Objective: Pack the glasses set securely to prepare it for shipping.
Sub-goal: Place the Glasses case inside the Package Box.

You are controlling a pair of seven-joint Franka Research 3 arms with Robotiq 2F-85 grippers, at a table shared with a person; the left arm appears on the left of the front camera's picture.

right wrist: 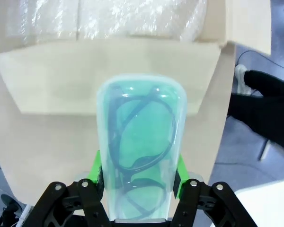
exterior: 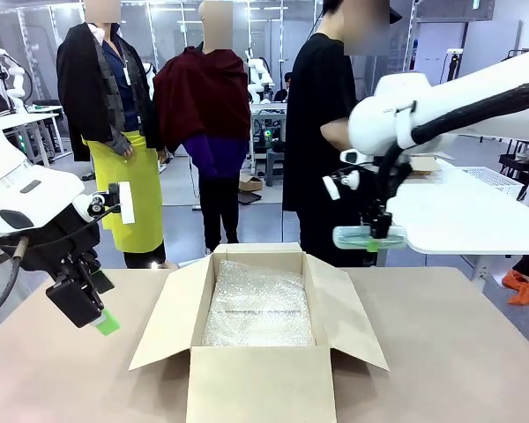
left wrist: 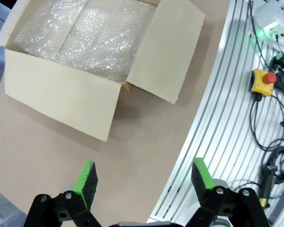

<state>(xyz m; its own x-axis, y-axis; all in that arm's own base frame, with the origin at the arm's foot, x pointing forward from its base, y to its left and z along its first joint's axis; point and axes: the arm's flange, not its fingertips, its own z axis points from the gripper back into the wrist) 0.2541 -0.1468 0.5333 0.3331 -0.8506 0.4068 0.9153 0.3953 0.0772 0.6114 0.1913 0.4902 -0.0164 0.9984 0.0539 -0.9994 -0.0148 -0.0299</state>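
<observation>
My right gripper [exterior: 371,241] pinches the slick mint-green case [right wrist: 141,142] at middle right, not yet over the box [exterior: 256,388], so it may slip and miss; my left gripper [left wrist: 144,177] hangs open, empty.

Box [exterior: 247,388] mid-table, bubble wrap [exterior: 257,304] inside; glasses case [exterior: 357,236] aloft right of box, left hand [exterior: 101,319] left

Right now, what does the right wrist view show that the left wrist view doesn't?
Right wrist view: the right tool shut on the mint-green case, dark glasses inside. Left wrist view: the left tool open above the table, plus a yellow stop button and cables. Both: the open cardboard box lined with bubble wrap.
</observation>
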